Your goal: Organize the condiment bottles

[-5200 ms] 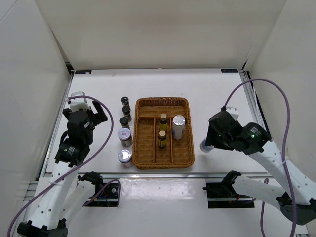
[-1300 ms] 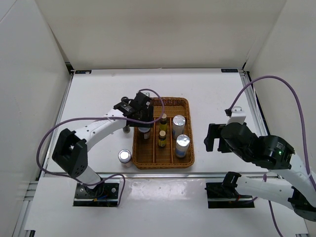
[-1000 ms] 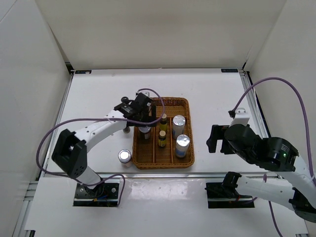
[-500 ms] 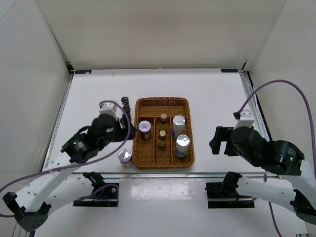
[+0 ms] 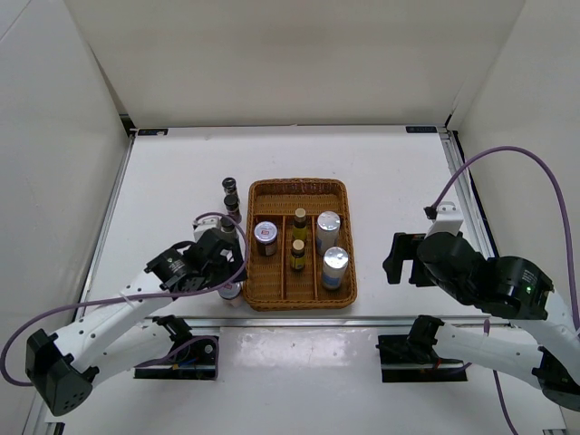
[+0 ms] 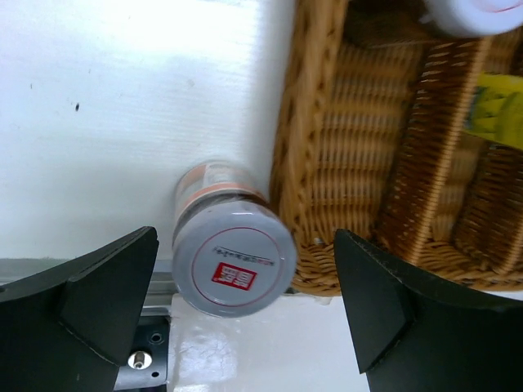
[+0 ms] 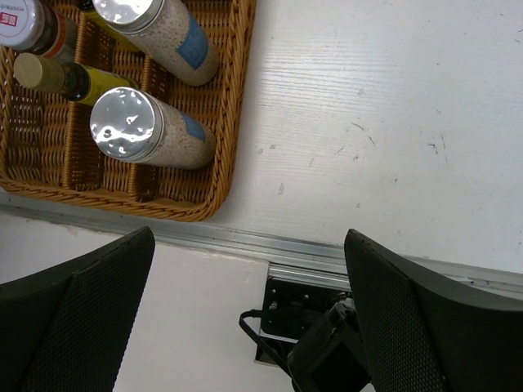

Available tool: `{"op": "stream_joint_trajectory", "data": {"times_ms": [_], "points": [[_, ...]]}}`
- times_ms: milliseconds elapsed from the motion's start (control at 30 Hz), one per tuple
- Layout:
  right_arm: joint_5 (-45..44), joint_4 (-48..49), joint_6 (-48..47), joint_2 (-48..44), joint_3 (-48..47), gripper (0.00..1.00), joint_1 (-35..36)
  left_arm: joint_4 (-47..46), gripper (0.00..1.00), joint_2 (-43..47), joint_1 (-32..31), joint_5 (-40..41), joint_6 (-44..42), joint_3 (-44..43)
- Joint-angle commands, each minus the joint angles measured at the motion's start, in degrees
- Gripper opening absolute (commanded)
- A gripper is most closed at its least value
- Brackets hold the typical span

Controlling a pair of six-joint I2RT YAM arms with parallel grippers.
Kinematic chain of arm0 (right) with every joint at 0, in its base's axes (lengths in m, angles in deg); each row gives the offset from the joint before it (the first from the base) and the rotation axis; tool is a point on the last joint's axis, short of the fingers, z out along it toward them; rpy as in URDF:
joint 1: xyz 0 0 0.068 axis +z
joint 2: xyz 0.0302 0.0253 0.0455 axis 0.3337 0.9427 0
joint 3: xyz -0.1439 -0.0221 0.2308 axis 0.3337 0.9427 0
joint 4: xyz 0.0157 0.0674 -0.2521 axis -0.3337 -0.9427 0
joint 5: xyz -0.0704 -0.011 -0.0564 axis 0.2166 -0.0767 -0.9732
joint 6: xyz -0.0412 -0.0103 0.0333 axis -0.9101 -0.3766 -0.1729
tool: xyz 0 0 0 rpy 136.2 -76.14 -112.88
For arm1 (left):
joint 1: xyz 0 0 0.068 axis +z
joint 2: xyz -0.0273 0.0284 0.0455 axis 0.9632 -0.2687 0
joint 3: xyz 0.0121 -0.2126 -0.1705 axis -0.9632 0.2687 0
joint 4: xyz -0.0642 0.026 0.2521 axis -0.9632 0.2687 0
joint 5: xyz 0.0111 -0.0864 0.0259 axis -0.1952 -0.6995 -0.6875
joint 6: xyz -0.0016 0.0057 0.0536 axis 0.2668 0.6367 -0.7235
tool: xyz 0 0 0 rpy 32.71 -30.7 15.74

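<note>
Left gripper (image 6: 245,237): jaws spread wide either side of 1 silver-lidded jar (image 6: 233,260), not touching it. Jar upright near the front edge of the worktop (image 5: 181,163), just beside the front-left corner of the wicker tray (image 6: 298,163). Right gripper (image 7: 249,237): jaws wide apart, holding nothing, over the worktop between tray and right edge.

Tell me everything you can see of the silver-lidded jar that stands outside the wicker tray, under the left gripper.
The jar is squat, with a round silver-grey lid bearing a small red mark, and a pale label with an orange band on its body. It stands upright on the white table, close beside the near left corner of the wicker tray; whether they touch is unclear. The left gripper hovers open above it, its fingers clear of it.
</note>
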Motion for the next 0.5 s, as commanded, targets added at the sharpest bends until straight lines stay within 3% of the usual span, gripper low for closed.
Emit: {"op": "stream_joint_trajectory", "data": {"times_ms": [0, 133, 267, 367, 400, 467], "points": [[-0.56, 0.49, 1.10, -0.46, 0.13, 1.00, 0.13, -0.19, 1.00, 0.09, -0.15, -0.76, 3.23, 2.44], [-1.09, -0.04, 1.10, -0.99, 0.13, 1.00, 0.13, -0.72, 0.99, 0.09, -0.15, -0.76, 3.85, 3.15], [-1.62, -0.56, 0.58, -0.99, -0.40, 1.00, 0.13, -0.72, 0.88, 0.09, -0.15, -0.15, 3.32, 2.63], [-2.15, -0.56, 0.57, -0.99, -0.93, 1.00, 0.13, -0.72, 0.67, 0.09, -0.15, -0.76, 2.19, 2.00], [-2.15, -1.09, 0.57, -0.99, -0.93, 1.00, 0.13, -0.72, 0.49, 0.62, -0.15, -1.29, 1.66, 0.18], [-2.15, -1.09, 0.57, -0.99, -0.93, 1.00, 0.13, 0.33, 0.37, 1.49, -0.15, -1.29, 0.17, -2.03]]}}
